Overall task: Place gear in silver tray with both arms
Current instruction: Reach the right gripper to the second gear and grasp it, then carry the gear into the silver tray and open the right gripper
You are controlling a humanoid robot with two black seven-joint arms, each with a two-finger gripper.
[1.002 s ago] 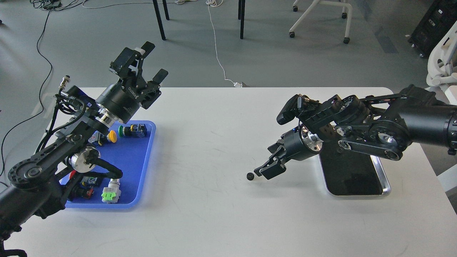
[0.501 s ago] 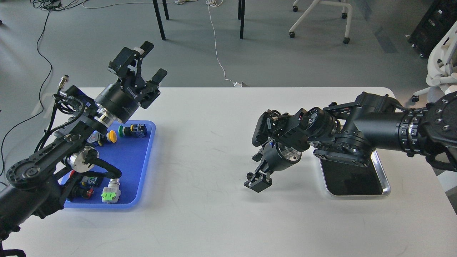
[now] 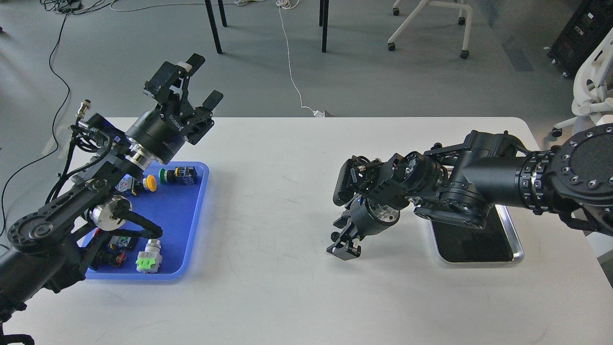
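Head view: gear (image 3: 334,235) on table (image 3: 278,191) at right gripper (image 3: 342,244), jaw state unclear, left gripper (image 3: 198,79) spread, idle; silver tray (image 3: 516,242) unfilled, pickup and placement pending.

A small black gear (image 3: 333,235) is seen on the tabletop at 9 o'clock of the shiny silver tray (image 3: 516,242), well apart.

Both arms are matte black with round joint housings. The left arm (image 3: 72,206) shows silver rings, loose black cables and a perforated disc near its base. White lettering marks the left tool (image 3: 194,79). The right arm (image 3: 498,175) has a screw-ringed flange.
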